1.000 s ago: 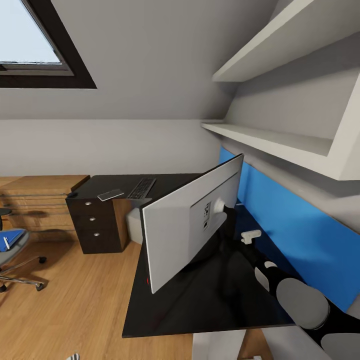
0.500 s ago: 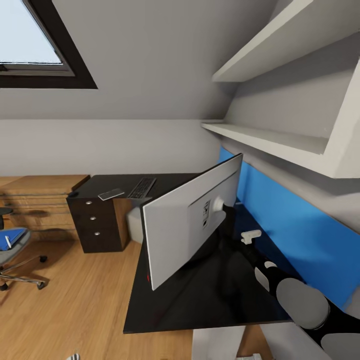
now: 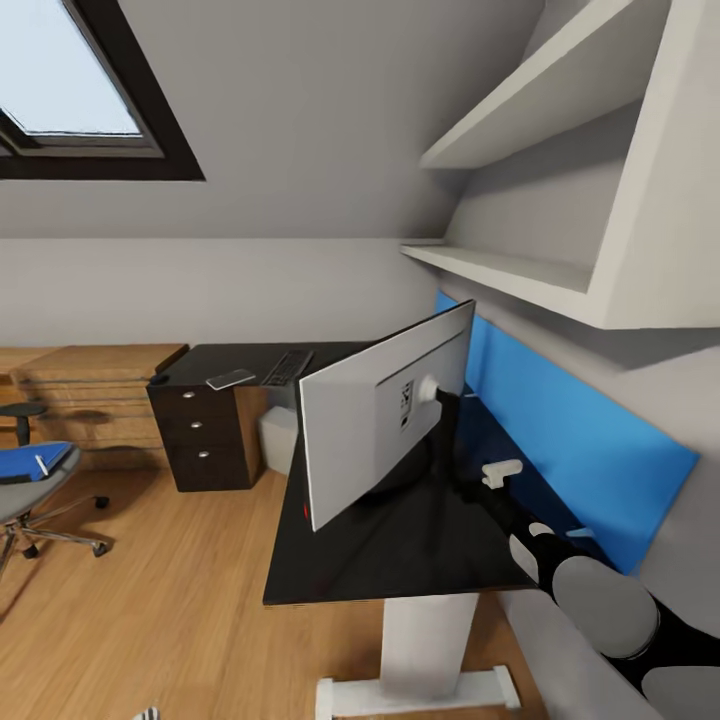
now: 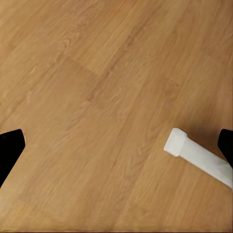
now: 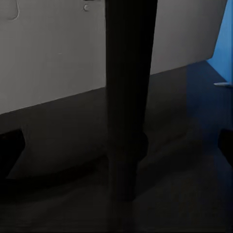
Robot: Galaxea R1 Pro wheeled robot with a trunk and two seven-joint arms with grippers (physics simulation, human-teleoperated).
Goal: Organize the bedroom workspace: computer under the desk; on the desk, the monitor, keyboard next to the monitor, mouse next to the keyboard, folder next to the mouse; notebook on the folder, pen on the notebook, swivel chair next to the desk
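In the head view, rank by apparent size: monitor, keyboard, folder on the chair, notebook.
1. monitor, largest, though nearest the camera.
2. folder.
3. keyboard, close to the folder and farther away, so unsure.
4. notebook, smallest.

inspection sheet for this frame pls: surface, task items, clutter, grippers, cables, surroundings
Surface: black desk, glossy, white leg below.
Job's things: monitor upright on desk, pale back to camera; keyboard and notebook on the far wing; folder with pen on the chair; computer under desk.
Clutter: nothing seen.
Grippers: left gripper open over bare floor; right gripper open, monitor stand between its fingers, contact unclear.
Cables: nothing seen.
Surroundings: skylight, blue wall panel, white shelves, wooden drawer chest.
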